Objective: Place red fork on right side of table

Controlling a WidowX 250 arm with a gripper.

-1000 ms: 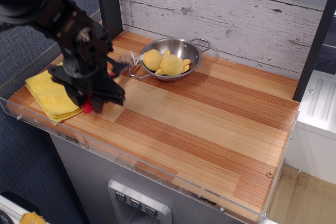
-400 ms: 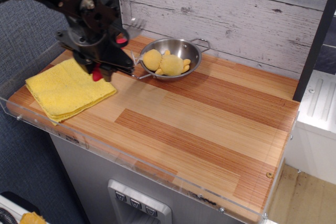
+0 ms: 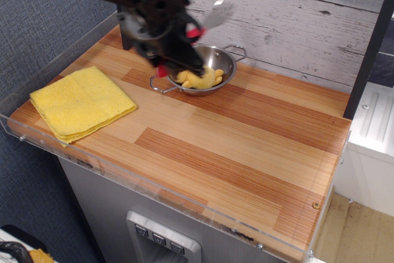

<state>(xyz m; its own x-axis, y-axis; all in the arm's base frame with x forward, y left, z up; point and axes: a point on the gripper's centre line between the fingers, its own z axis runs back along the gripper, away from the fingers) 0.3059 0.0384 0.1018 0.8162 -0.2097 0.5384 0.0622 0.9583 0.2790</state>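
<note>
My gripper [image 3: 175, 53] is shut on the red fork [image 3: 196, 31] and holds it in the air above the left part of the steel pan [image 3: 217, 61]. The fork's red handle shows at both ends of the gripper, low left and upper right. Its grey tines [image 3: 218, 12] are blurred and point up and right toward the back wall. The wooden table [image 3: 246, 146] of light and reddish plank stripes lies below. Its right side holds nothing that shows.
The pan holds yellow lumpy things [image 3: 200, 79] and stands at the back middle. A yellow folded cloth [image 3: 80, 101] lies at the left front. A clear acrylic rim [image 3: 154, 186] runs along the front edge. A dark post [image 3: 369, 47] stands at the back right.
My gripper has lifted the red fork from beside the yellow cloth and carried it up and to the right, now over the pan. The cloth is fully uncovered.
</note>
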